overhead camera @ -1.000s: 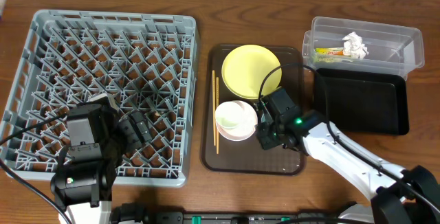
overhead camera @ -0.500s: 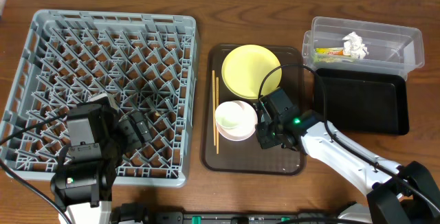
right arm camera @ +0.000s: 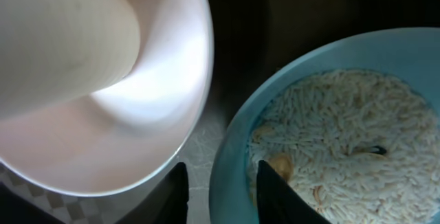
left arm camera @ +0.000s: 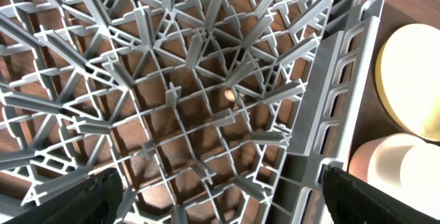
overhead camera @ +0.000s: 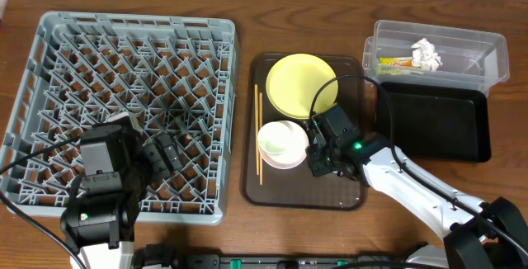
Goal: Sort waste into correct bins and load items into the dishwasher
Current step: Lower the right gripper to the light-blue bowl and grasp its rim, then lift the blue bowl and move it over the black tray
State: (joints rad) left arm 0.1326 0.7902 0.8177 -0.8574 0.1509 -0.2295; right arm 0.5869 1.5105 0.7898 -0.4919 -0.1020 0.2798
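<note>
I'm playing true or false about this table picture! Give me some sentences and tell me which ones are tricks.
1. The tissue lies in the clear tub. True.
2. The yellow plate stands in the grey rack. False: it lies on the brown tray.
3. The blue bowl has rice in it. True.
4. The chopsticks are inside the clear tub. False: they lie on the brown tray, left of the white-pink bowl.
5. The left gripper holds a cup. False: its jaws are open above the grey rack, with nothing in them.
</note>
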